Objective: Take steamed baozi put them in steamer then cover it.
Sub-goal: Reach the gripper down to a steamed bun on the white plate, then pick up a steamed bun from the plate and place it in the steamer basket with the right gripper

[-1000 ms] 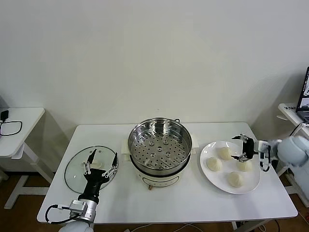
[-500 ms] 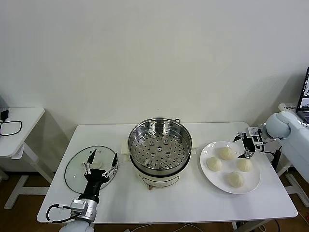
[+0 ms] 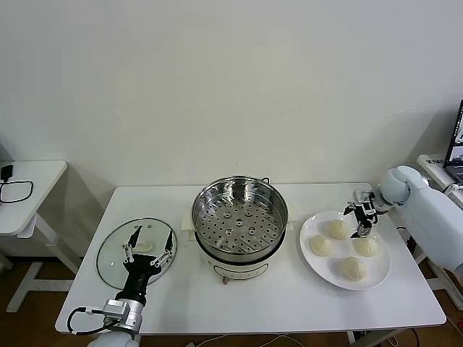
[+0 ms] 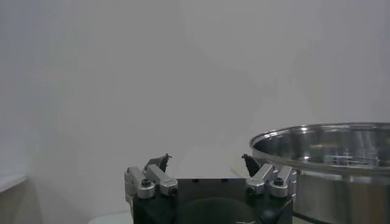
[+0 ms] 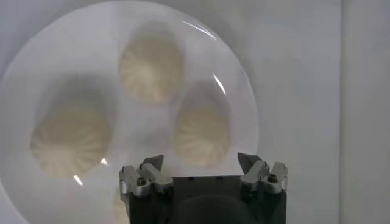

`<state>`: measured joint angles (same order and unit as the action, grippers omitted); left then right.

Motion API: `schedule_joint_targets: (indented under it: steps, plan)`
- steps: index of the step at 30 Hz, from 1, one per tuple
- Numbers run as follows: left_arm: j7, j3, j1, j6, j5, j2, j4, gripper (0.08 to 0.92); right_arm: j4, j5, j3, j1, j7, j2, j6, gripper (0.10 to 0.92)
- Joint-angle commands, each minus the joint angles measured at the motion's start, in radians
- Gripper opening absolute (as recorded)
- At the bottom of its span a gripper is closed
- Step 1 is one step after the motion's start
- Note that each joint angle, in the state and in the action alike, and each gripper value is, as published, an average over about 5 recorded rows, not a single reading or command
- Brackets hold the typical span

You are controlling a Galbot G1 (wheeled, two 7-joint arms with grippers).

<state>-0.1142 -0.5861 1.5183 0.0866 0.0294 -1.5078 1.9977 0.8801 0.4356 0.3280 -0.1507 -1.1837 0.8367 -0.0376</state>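
Several cream-white steamed baozi [image 3: 336,229] lie on a white plate [image 3: 325,270] at the table's right. My right gripper [image 3: 359,219] hovers open over the plate's far side, above the baozi, holding nothing. In the right wrist view the right gripper [image 5: 201,161] stands over one baozi [image 5: 202,131], with others beyond. The steel steamer [image 3: 239,217] stands uncovered and empty in the middle on its cream base. The glass cover [image 3: 116,260] lies flat at the left. My left gripper [image 3: 150,246] is open high above the cover. The left wrist view shows the left gripper [image 4: 205,159] open beside the steamer [image 4: 329,152].
A small white side table [image 3: 29,191] with a black cable stands at the far left. A laptop [image 3: 457,141] sits on a stand at the far right. Bare tabletop [image 3: 253,303] lies in front of the steamer.
My right arm has swung in from the table's right edge, and its gripper has shifted slightly left over the plate. The left gripper has stayed over the cover.
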Motion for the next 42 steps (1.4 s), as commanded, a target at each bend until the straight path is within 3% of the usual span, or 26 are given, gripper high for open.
schedule_joint_targets:
  steps: [1,17,25,32,38,42]
  plan:
    - [-0.001,-0.003,0.000,0.000,0.000,0.001,-0.001,0.823,-0.060,0.034,-0.011,0.009,0.001,0.050,-0.005,0.823]
    - [-0.001,-0.006,0.000,0.006,0.003,0.000,-0.007,0.823,-0.084,0.081,-0.055,-0.013,0.008,0.078,-0.014,0.819]
    - [-0.001,-0.016,0.001,0.008,0.003,-0.002,-0.011,0.823,-0.101,0.098,-0.054,-0.007,0.013,0.090,-0.019,0.703]
    - [-0.001,-0.019,0.002,0.008,0.003,-0.004,-0.009,0.823,-0.092,0.099,-0.054,-0.011,0.015,0.087,-0.021,0.692]
    - [0.000,-0.020,0.005,0.008,0.002,-0.004,-0.004,0.823,-0.038,0.061,-0.031,-0.005,0.010,0.047,-0.021,0.671]
    - [0.001,-0.019,0.008,0.007,0.002,-0.004,0.006,0.823,0.057,-0.040,0.038,0.032,0.003,-0.031,-0.016,0.662]
